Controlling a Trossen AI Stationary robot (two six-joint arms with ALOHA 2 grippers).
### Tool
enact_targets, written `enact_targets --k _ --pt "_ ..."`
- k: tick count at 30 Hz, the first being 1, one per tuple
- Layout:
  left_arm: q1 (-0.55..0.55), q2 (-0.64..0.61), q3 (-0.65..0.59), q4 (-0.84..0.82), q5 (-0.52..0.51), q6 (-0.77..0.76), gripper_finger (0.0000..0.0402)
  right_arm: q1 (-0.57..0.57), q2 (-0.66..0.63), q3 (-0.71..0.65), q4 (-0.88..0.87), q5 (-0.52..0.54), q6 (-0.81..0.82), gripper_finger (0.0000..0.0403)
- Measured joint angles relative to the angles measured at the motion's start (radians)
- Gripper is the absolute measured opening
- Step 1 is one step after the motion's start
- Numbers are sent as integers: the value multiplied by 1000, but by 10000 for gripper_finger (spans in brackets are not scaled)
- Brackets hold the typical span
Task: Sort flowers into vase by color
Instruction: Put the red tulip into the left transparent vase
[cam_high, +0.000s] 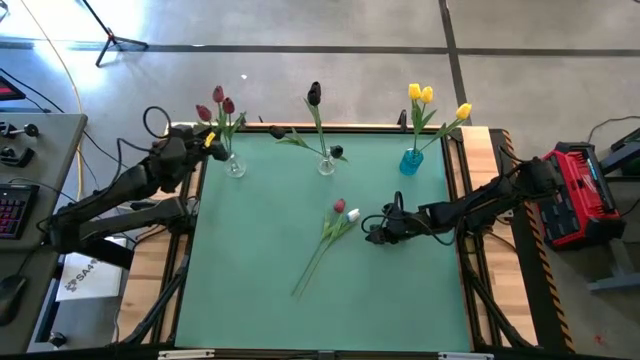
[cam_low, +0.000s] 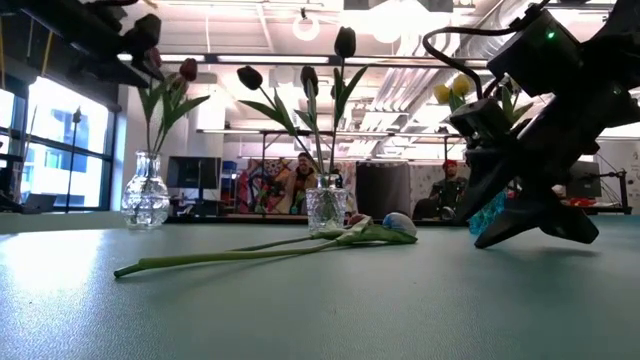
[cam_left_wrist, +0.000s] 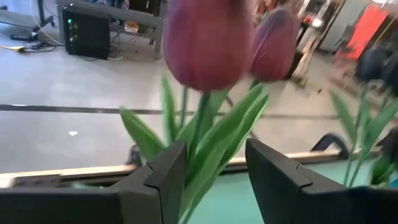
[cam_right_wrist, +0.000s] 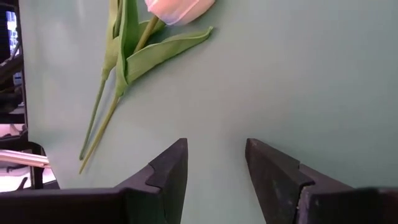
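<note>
Two tulips lie flat on the green table (cam_high: 250, 300): a dark red one (cam_high: 340, 206) and a white one (cam_high: 353, 214) (cam_right_wrist: 180, 7), stems (cam_right_wrist: 102, 106) side by side. My right gripper (cam_high: 368, 228) (cam_right_wrist: 214, 146) is open and hovers low just right of their heads, pointing at them. My left gripper (cam_high: 212, 140) (cam_left_wrist: 214, 149) is open at the left clear vase (cam_high: 235, 166), its fingers on either side of the leaves (cam_left_wrist: 211, 146) of the dark red tulips (cam_left_wrist: 205, 43) standing in it. Black tulips (cam_high: 314, 94) stand in the middle clear vase (cam_high: 326, 166), yellow ones (cam_high: 420, 95) in the blue vase (cam_high: 411, 160). My left gripper has a red tulip's leaves (cam_left_wrist: 198, 163) between its open fingers (cam_left_wrist: 171, 168), coming level at the flower above the vase's mouth. Whether a leaf touches a finger, I cannot tell. The tulip stands upright in the vase.
The three vases stand in a row along the table's far edge. The near half of the green table holds only the stem ends (cam_high: 297, 290) of the lying tulips. A red case (cam_high: 580, 195) sits past the right edge; a keyboard (cam_high: 12, 205) sits left.
</note>
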Motion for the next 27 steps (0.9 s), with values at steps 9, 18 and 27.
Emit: enact_targets --k 9,18,27 --pt "0 -8 69 -161 70 -18 154 0 0 0 -14 84 -32 156" --pt "-1 -15 126 -195 109 -27 128 -46 -1 0 -12 83 -109 156" --pt "-50 -15 224 -282 227 -26 127 -46 -1 0 8 70 -130 155"
